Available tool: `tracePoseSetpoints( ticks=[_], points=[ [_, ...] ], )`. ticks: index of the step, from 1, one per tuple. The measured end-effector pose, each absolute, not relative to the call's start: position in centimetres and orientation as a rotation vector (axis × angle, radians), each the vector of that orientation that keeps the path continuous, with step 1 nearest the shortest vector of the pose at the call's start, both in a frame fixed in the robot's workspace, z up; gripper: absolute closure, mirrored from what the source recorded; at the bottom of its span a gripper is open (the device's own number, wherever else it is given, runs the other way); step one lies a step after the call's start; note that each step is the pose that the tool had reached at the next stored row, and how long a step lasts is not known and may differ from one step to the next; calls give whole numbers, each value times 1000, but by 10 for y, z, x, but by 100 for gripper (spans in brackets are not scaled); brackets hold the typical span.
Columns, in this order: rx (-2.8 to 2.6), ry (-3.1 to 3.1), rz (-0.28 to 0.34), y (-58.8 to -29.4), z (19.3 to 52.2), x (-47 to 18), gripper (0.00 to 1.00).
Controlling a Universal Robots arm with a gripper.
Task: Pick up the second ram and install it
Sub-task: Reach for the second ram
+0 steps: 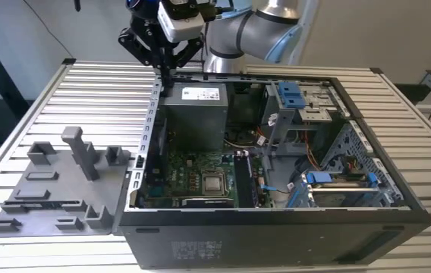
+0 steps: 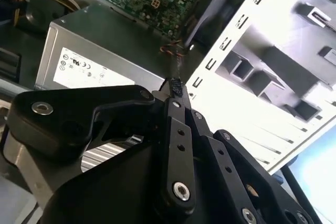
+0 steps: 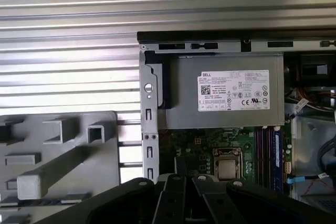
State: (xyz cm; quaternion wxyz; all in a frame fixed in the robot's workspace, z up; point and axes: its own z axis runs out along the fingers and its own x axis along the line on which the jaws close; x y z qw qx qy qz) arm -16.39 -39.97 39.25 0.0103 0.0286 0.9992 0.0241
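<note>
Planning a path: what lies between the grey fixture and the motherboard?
The case's metal side wall and a strip of slatted table, in the first wrist view.

The open computer case [image 1: 276, 230] lies on a slatted table [image 1: 98, 96]. It contains a power supply [image 1: 200, 111], green motherboard [image 1: 189, 170], silver processor [image 1: 215, 183] and blue parts [image 1: 318, 177], probably drive carriers. A grey fixture plate [image 1: 45, 196] sits just beside it.

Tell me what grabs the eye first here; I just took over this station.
The open computer case dominates, lying on the slatted table with its green motherboard and grey power supply exposed. The black gripper, shut, hangs above the case's rim by the power supply. A grey fixture plate sits at the exterior view's left.
</note>
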Motion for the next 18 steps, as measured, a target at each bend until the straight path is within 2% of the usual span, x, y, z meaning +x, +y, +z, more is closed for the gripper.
tracePoseSetpoints(
  ticks=[18],
  points=[
    [46,3120,76,-415,391,-197,89]
  ],
)
